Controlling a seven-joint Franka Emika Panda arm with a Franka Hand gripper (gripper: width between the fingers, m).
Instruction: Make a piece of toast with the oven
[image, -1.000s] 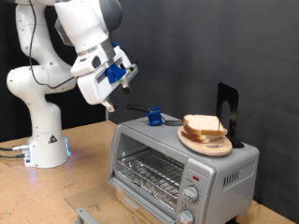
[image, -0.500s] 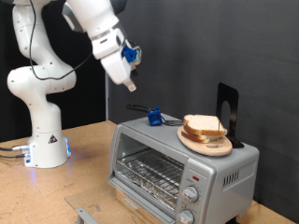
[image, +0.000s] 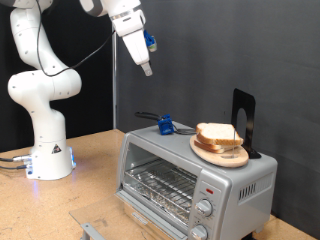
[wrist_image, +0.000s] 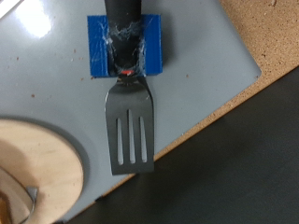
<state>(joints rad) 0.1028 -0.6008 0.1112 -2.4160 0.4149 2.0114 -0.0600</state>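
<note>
The silver oven (image: 190, 180) stands at the exterior view's lower right with its glass door open, the wire rack showing inside. On the oven's top (wrist_image: 210, 65) a wooden plate (image: 221, 153) carries stacked bread slices (image: 220, 136). No single piece of toast shows apart from that stack. My gripper (image: 148, 68) hangs high above the oven's left end, fingers pointing down, with nothing in it. Its fingers do not appear in the wrist view, which looks down on a black spatula (wrist_image: 131, 131) lying on the oven top, and the plate's rim (wrist_image: 42, 173).
The spatula (image: 158, 122) has a blue-taped handle (wrist_image: 126, 47) and lies at the oven top's left rear. A black stand (image: 243, 120) rises behind the plate. Round knobs (image: 205, 207) line the oven's right front. The arm's white base (image: 45, 150) stands on the wooden table (image: 95, 190).
The arm has swung upward and to the exterior view's right over the last second. The gripper went from just above the oven's left end to high above it. Nothing on the oven moved.
</note>
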